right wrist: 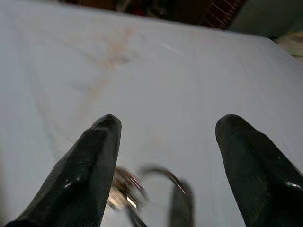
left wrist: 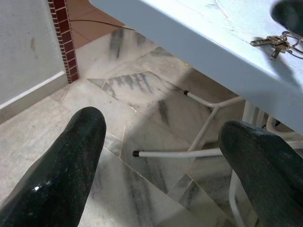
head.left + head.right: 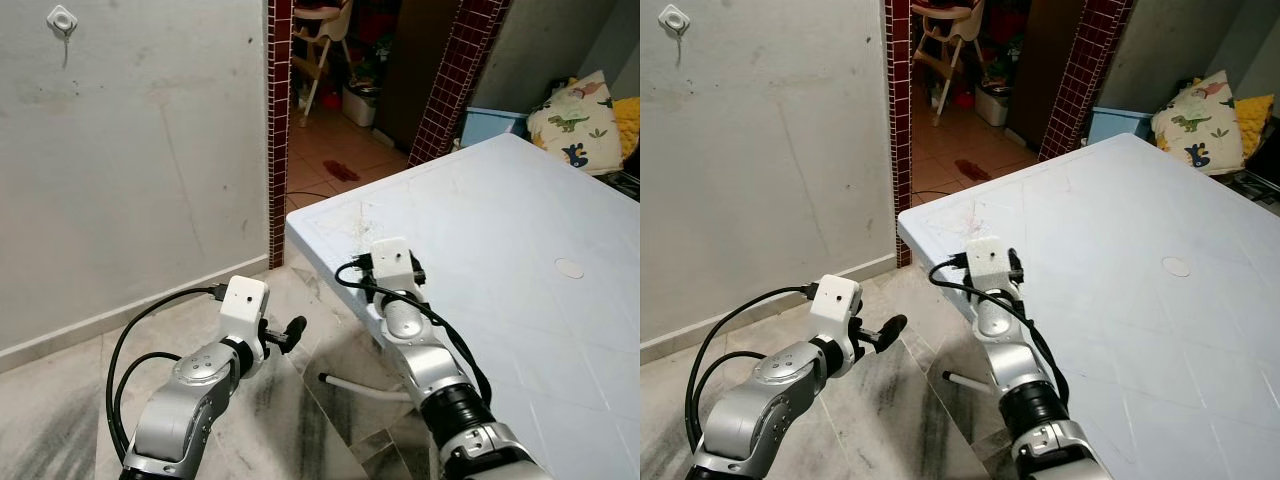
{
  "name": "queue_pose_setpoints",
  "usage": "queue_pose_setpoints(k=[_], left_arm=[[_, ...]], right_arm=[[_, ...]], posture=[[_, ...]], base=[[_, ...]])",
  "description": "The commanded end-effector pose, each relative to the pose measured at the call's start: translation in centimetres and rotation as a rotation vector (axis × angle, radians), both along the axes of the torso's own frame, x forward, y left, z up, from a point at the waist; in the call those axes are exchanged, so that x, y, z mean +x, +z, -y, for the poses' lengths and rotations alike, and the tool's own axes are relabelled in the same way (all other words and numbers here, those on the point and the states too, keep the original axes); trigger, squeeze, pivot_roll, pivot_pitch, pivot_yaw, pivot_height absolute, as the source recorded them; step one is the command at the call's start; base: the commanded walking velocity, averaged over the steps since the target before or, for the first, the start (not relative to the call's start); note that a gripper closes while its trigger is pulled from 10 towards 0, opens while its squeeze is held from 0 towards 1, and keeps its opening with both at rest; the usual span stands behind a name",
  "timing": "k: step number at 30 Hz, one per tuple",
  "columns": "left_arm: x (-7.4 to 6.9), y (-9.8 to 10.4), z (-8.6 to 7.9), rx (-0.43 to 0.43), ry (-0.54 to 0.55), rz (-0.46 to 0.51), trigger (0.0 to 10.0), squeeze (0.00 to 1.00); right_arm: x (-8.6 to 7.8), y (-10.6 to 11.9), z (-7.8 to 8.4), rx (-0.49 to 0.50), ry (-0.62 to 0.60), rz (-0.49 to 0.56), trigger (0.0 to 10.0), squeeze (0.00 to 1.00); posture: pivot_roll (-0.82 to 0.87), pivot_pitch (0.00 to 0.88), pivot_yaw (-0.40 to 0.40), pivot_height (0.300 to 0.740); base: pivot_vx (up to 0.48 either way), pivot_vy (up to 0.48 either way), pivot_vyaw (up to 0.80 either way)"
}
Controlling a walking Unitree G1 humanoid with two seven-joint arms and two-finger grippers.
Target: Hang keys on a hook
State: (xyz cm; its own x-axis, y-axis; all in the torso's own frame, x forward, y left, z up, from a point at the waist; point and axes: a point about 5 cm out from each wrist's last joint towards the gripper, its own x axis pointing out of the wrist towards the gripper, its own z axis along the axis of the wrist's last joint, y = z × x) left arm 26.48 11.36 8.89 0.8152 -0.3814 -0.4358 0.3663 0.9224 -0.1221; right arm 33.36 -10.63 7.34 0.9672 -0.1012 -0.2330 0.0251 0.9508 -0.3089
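I have the right tool (image 1: 165, 156) out over the white tabletop (image 3: 520, 230) with its fingers spread wide and holding nothing, because the keys (image 1: 128, 191) lie flat on the surface just under and between the two fingertips, closer to one finger than the other; the wrist picture is soft there, so I can make out a ring and a bit of metal but not how they are turned. From the left wrist camera I can see the keys (image 2: 277, 42) sitting near the tabletop's edge, which I judge is why the right arm is bent up from below with the wrist camera housing poised over that corner. The left tool (image 2: 165, 156) is released too, fingers apart, held low beside the tabletop over the marble floor (image 2: 142, 94), forearm angled forward and idle. The hook (image 3: 62, 18) is high on the grey wall (image 3: 150, 150), well away from both tools, so I reckon the pickup comes first.
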Motion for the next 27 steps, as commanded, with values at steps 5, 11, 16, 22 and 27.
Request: queue_pose_setpoints(k=[5,11,16,22,27], left_arm=[[0.3,0.7,0.2,0.009,-0.006,0.029,10.0,0.00],[0.3,0.7,0.2,0.009,-0.003,0.031,10.0,0.00],[0.4,0.7,0.0,0.010,0.000,0.031,10.0,0.00],[0.4,0.7,0.0,0.011,-0.004,0.030,10.0,0.00],[0.6,0.7,0.1,0.011,-0.009,0.032,10.0,0.00]], right_arm=[[-0.7,-1.2,1.2,-0.052,0.020,-0.035,10.0,0.00],[-1.2,-1.7,2.1,-0.073,0.036,-0.038,10.0,0.00],[-1.7,-1.6,3.6,-0.063,0.029,-0.030,10.0,0.00],[-2.6,-1.2,6.3,-0.075,0.000,-0.013,10.0,0.00],[-3.5,-0.6,8.7,-0.092,-0.021,-0.002,10.0,0.00]], posture=[[0.15,0.000,-0.083,0.740],[0.15,0.000,-0.087,0.740],[0.15,0.000,-0.085,0.740],[0.14,0.000,-0.076,0.740],[0.13,0.000,-0.071,0.740]], base=[[0.000,0.000,0.00],[0.000,0.000,0.00],[0.000,0.000,0.00],[0.000,0.000,0.00],[0.000,0.000,0.00]])
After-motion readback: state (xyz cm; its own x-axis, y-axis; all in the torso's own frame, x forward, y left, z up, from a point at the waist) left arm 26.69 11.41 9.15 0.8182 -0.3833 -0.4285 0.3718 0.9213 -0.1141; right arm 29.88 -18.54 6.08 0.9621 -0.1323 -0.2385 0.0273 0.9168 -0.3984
